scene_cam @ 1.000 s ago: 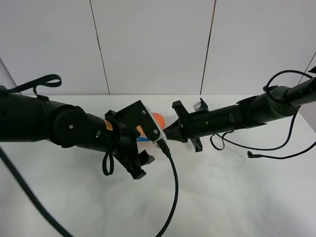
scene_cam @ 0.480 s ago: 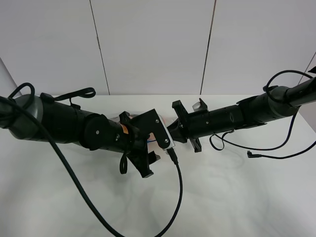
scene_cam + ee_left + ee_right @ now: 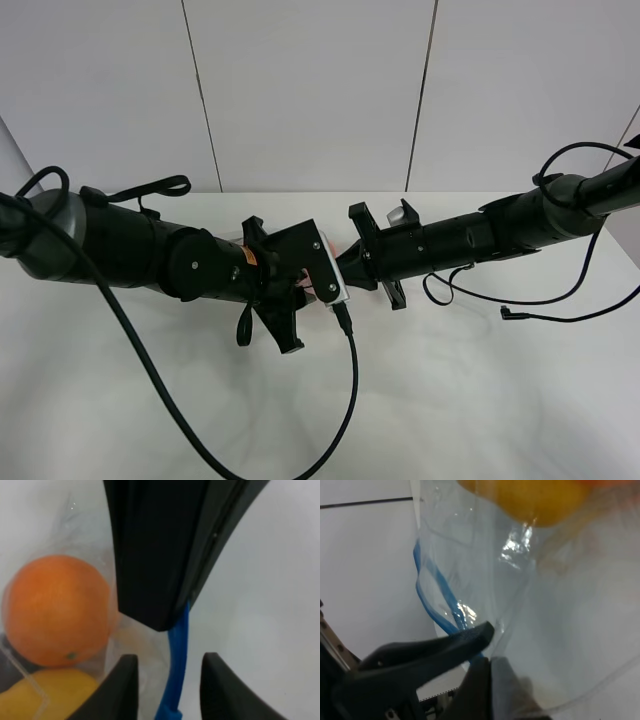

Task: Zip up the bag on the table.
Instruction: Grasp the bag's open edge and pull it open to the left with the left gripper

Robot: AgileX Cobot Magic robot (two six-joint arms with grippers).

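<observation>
Two pincers share the bag at the middle of the desk. My right pincer is clenched on its edge, I judge as an anchor. My left pincer, released, straddles the blue zipper strip.

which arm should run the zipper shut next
Left, probably: the zipper strip lies between the open fingers of the left claw, while the right claw is shut on the edge of the bag, holding it steady.
</observation>
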